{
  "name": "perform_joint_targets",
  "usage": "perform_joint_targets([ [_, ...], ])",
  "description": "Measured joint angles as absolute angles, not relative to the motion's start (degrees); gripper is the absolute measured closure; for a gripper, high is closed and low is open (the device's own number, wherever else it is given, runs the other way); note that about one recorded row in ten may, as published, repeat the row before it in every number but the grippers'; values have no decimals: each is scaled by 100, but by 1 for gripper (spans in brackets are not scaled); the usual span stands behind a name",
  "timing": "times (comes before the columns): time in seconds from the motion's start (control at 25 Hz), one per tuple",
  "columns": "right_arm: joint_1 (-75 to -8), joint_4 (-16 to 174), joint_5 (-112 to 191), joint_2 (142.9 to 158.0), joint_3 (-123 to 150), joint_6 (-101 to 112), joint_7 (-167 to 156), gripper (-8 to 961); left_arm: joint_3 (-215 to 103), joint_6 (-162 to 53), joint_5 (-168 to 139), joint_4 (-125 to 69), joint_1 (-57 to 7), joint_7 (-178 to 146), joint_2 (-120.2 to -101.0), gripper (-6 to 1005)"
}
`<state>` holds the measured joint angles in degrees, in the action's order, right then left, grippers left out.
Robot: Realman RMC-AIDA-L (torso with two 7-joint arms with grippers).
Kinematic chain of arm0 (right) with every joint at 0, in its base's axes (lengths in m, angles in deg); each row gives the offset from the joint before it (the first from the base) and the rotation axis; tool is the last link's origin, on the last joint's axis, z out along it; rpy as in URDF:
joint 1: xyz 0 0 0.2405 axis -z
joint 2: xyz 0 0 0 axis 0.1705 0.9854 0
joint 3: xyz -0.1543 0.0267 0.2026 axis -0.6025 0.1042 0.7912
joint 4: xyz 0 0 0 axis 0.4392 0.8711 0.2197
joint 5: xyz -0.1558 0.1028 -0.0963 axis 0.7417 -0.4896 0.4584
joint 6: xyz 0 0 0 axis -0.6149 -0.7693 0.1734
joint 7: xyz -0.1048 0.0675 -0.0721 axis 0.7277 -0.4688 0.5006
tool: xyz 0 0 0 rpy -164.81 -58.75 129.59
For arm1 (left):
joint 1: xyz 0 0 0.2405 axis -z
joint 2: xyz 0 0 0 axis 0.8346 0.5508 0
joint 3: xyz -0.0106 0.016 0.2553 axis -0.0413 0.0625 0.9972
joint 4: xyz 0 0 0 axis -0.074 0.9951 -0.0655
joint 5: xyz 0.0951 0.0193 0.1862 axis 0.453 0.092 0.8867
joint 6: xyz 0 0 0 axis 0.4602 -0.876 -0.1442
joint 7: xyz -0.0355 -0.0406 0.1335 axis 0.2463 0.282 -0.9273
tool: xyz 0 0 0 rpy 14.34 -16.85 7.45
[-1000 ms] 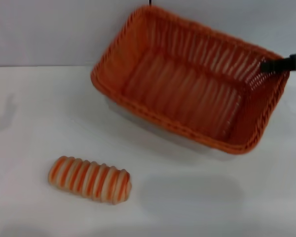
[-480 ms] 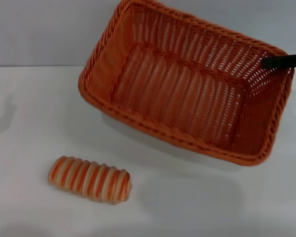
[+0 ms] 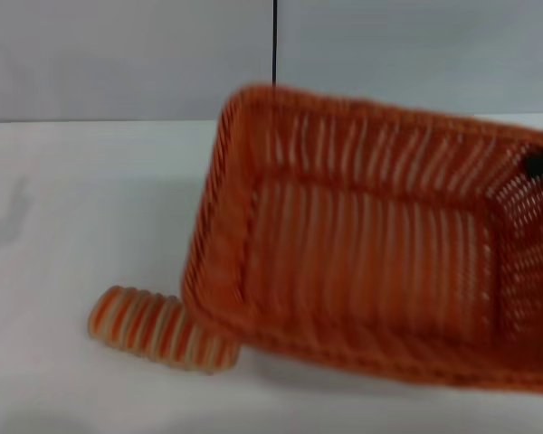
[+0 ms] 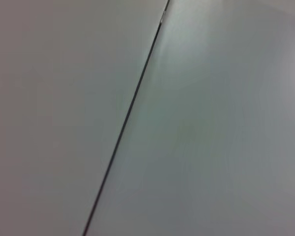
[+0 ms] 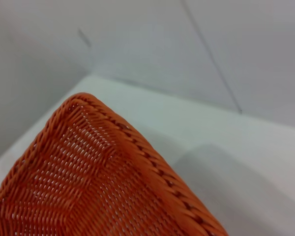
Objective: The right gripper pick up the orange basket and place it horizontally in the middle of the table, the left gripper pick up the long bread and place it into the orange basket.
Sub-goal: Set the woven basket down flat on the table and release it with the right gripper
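Right claw [image 3: 541,165] only a small dark tip at right end of orange basket [image 3: 371,244]; opening not discernible. Basket tilted, apparently lifted above white counter [image 3: 72,208], near-left corner overlapping long bread [image 3: 149,327] lying on counter. Left claw out of sight.

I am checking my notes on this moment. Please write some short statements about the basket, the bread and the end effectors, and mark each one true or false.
1. The orange basket is empty. True.
2. The long bread lies inside the basket. False: it lies on the table, partly hidden by the basket's corner.
3. The right end effector is at the basket's right end. True.
4. The left end effector is holding the bread. False: it is not in view.
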<state>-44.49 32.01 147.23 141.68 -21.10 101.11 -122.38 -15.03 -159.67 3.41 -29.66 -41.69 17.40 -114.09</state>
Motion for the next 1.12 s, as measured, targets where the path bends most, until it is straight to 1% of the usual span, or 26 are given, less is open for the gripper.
perform_joint_targets([
  [0.04,-4434,3197,14907,14152,-2117,10237,-12106,780,-1465,-15968,423,-2948,-4186,1711,-11409,217],
  [0.16,-4438,3197,15166,14164,-2127,10315,-12036,780,-1452,-15967,468,-2939,-4186,1695,-11409,217],
  [0.28,-4485,3213,15595,14236,-2135,10306,-11934,780,-1447,-15950,566,-2934,-4177,1659,-11409,217],
  [0.32,-4514,3251,15845,14288,-2137,10223,-11870,780,-1447,-15946,573,-2933,-4168,1651,-11409,217],
  [0.44,-4536,3287,15926,14328,-2137,10157,-11849,779,-1447,-15943,581,-2930,-4146,1650,-11405,216],
  [0.52,-4577,3305,15943,14408,-2131,10042,-11834,779,-1447,-15943,581,-2930,-4146,1650,-11405,216],
  [0.56,-4577,3305,15943,14408,-2131,10042,-11834,779,-1447,-15943,581,-2930,-4146,1650,-11405,216],
  [0.68,-4619,3310,15941,14472,-2132,9898,-11819,780,-1447,-15940,594,-2932,-4100,1650,-11412,216],
  [0.72,-4669,3319,15943,14523,-2134,9819,-11810,780,-1447,-15940,594,-2932,-4100,1650,-11412,216],
  [0.8,-4702,3327,15946,14546,-2134,9776,-11806,780,-1433,-15938,595,-2936,-4086,1650,-11413,217],
  [1.04,-4858,3336,15944,14698,-2138,9467,-11712,719,-1391,-15835,595,-2939,-4025,1650,-11418,216],
  [1.08,-4872,3336,15949,14729,-2139,9405,-11694,674,-1390,-15810,597,-2939,-4006,1650,-11418,216],
  [1.12,-4887,3328,15948,14795,-2135,9225,-11647,629,-1390,-15810,597,-2939,-4006,1650,-11418,216],
])
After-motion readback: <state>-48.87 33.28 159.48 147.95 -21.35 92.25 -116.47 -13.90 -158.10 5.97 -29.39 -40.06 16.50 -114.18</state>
